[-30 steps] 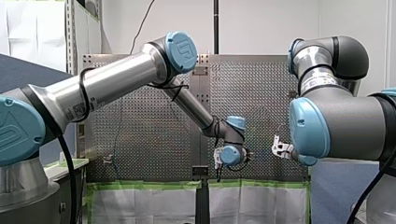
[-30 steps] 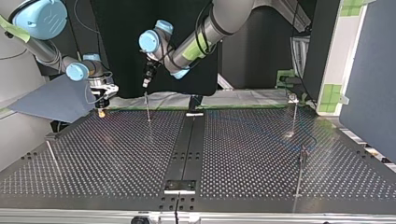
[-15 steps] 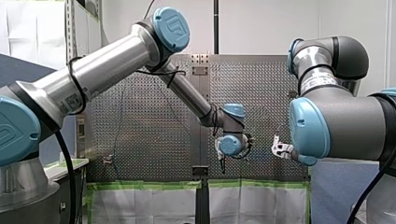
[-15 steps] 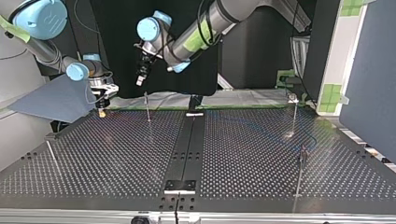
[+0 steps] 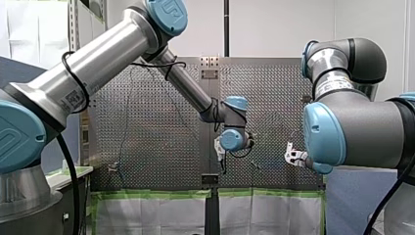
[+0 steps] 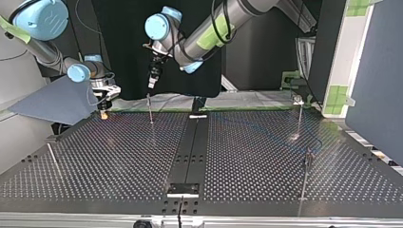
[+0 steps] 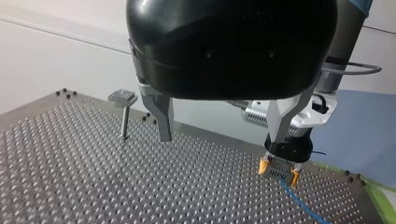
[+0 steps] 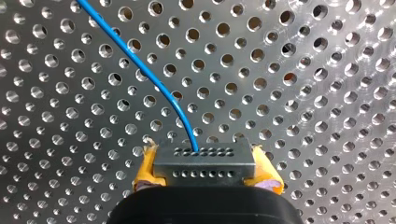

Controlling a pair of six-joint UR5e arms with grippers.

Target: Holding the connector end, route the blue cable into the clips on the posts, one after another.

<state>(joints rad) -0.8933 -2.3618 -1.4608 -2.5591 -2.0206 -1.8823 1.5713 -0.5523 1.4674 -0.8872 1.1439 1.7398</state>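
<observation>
In the right wrist view my right gripper [image 8: 204, 179] is shut with its yellow pads on the grey connector block [image 8: 204, 163], low over the perforated table. The blue cable [image 8: 154, 81] leaves the block and curves away ahead of it. The left wrist view shows the same gripper [image 7: 280, 172] ahead, with the cable [image 7: 303, 207] trailing over the plate. My left gripper [image 7: 222, 135] hangs open and empty above the table. In the top view it [image 6: 151, 84] points down above a thin post [image 6: 150, 108], apart from it. My right gripper [image 6: 102, 113] sits at that view's far left.
Other thin posts stand on the plate [image 6: 119, 156]: one near the top view's left edge [image 6: 52, 156], two at its right [image 6: 299, 116] [image 6: 306, 171]. A clip-topped post [image 7: 123, 112] shows beside my left gripper. A dark centre strip [image 6: 190, 152] divides the table.
My left arm's elbow has risen, and its wrist has shifted leftwards and a little up in the front view. The gripper stays open. My right arm and the connector have not moved.
</observation>
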